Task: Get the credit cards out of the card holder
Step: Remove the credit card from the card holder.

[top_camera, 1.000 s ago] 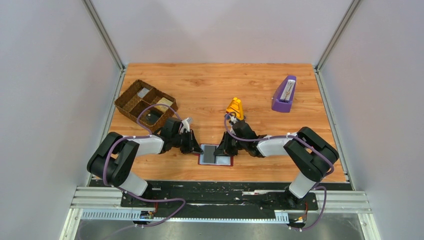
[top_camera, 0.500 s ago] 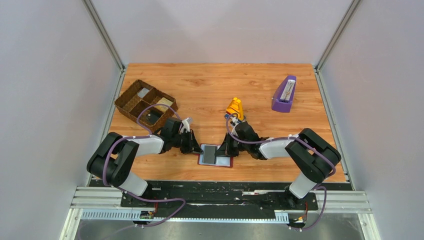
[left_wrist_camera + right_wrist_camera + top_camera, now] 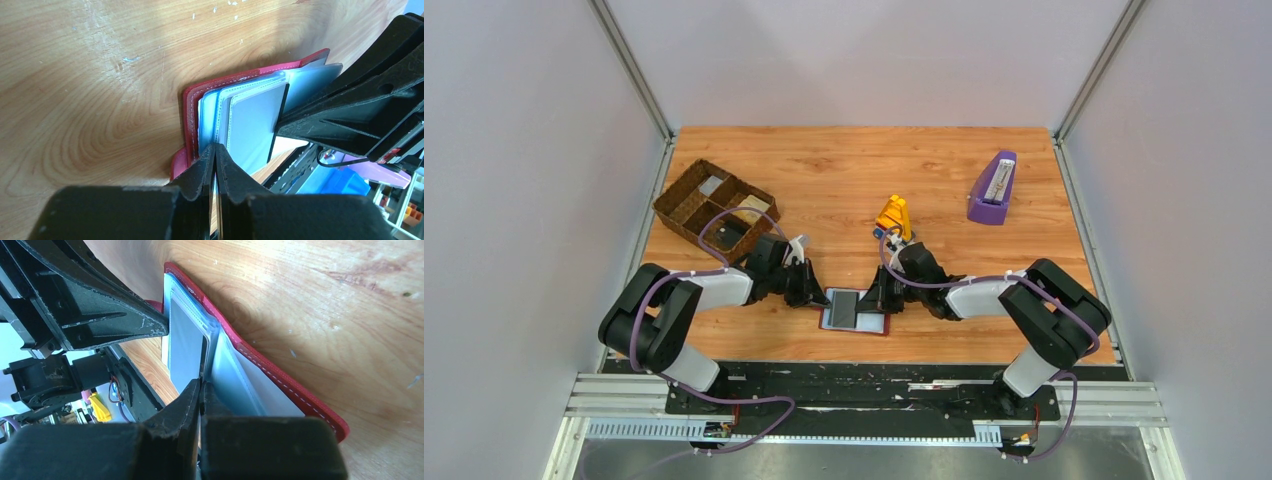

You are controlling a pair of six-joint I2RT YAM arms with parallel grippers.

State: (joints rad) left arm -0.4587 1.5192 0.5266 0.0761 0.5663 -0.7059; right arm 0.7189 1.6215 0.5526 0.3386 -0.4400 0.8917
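**A:** Lying where, exactly, that dark red leather card holder (image 3: 856, 310)?

**B:** Open and flat on the orange-brown wooden table (image 3: 824, 170), near its front edge, right between the two arms. Its spread runs from one arm across to the other, but only the left gripper meets an outer edge.

**A:** And the left gripper (image 3: 215, 150)?

**B:** Down at the holder's left edge, jaws drawn nearly together with only a slit between them. They look pinched on the rim of the grey-blue plastic sleeves (image 3: 212, 117), which I'd read as anchoring the holder.

**A:** The right gripper (image 3: 200, 385)?

**B:** Fully closed, tips touching the middle of the right edge of a flat grey card (image 3: 187, 347) that sits in the top sleeve. Whether the card's edge is truly caught between the tips, I cannot tell; they hide that spot.

**A:** Which arm does the pulling, then?

**B:** The right one, I'd judge. The card lies straight ahead of its tips, toward the left arm. So the pull should go back along the holder's long axis, away from the left gripper. If only sleeve plastic is pinched, the whole holder may tug instead.
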